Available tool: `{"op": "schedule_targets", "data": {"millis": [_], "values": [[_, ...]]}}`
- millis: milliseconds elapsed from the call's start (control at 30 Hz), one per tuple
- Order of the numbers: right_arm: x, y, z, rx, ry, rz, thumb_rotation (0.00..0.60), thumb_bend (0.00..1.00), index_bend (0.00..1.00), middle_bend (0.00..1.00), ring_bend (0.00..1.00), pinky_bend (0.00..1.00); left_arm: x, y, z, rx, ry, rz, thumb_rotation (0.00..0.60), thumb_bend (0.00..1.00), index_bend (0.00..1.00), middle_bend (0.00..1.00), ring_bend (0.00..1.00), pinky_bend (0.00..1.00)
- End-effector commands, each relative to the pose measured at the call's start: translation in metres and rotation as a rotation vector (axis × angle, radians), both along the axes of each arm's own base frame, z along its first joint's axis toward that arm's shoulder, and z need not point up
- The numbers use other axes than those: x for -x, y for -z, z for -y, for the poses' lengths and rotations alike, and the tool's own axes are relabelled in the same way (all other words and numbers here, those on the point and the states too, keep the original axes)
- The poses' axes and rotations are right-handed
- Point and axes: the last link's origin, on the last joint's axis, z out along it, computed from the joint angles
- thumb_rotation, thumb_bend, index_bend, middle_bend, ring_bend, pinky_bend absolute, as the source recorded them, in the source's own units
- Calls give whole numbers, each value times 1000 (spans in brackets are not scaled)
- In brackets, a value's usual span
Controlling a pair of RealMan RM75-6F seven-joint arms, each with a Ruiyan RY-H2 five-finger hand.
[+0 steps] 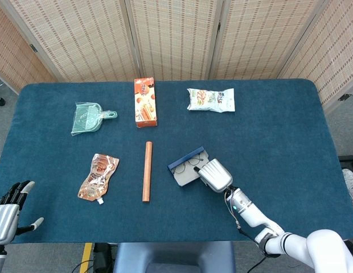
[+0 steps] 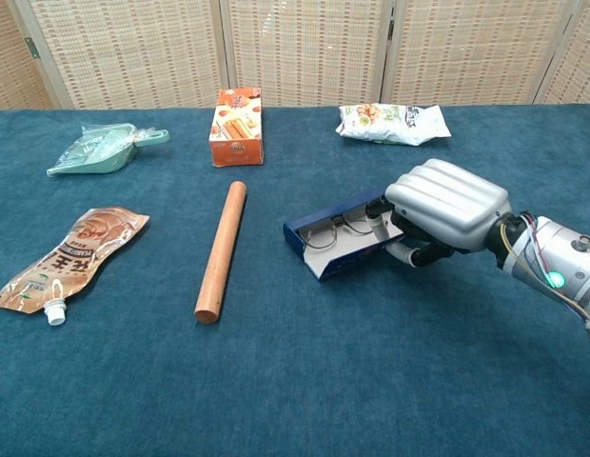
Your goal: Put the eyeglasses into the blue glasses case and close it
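The blue glasses case (image 1: 185,158) (image 2: 319,231) lies on the blue cloth right of centre, and the eyeglasses (image 1: 193,164) (image 2: 339,228) rest inside it. The grey lid (image 1: 184,177) (image 2: 347,255) is partly folded up over them. My right hand (image 1: 215,175) (image 2: 447,205) holds the lid's right end, fingers curled over the top and thumb under the edge, hiding that part of the case. My left hand (image 1: 8,210) hovers at the table's near left corner, fingers spread and holding nothing; only the head view shows it.
A wooden rod (image 1: 147,171) (image 2: 222,249) lies just left of the case. Further left is a brown spout pouch (image 1: 98,176) (image 2: 67,255). At the back stand a green dustpan (image 1: 88,118) (image 2: 100,149), an orange box (image 1: 145,102) (image 2: 237,127) and a snack bag (image 1: 210,99) (image 2: 393,123).
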Motion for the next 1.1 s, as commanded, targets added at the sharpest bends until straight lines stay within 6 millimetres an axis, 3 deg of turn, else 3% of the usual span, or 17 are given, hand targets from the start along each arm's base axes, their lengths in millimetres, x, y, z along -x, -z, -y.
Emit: {"op": "schedule_targets", "data": {"millis": [33, 367, 633, 833, 1100], "values": [[1, -1, -2, -6, 3, 2, 600, 509, 587, 869, 1000, 892, 0, 0, 0, 0, 2, 1, 600, 189, 121, 117, 97, 258], [22, -31, -27, -20, 27, 11, 600, 529, 623, 878, 1000, 892, -1, 4, -4, 15, 2, -1, 600, 189, 121, 117, 97, 257], [27, -53, -47, -36, 11, -32, 600, 530, 627, 879, 1000, 892, -4, 6, -6, 26, 8, 1, 600, 189, 121, 117, 97, 257], [10, -57, -37, -4, -20, -23, 600, 529, 627, 879, 1000, 892, -5, 6, -7, 25, 9, 3, 600, 188, 121, 117, 98, 258], [-6, -44, -16, -4, -16, -43, 600, 529, 627, 879, 1000, 892, -1, 4, -4, 23, -8, 2, 600, 189, 121, 117, 97, 257]]}}
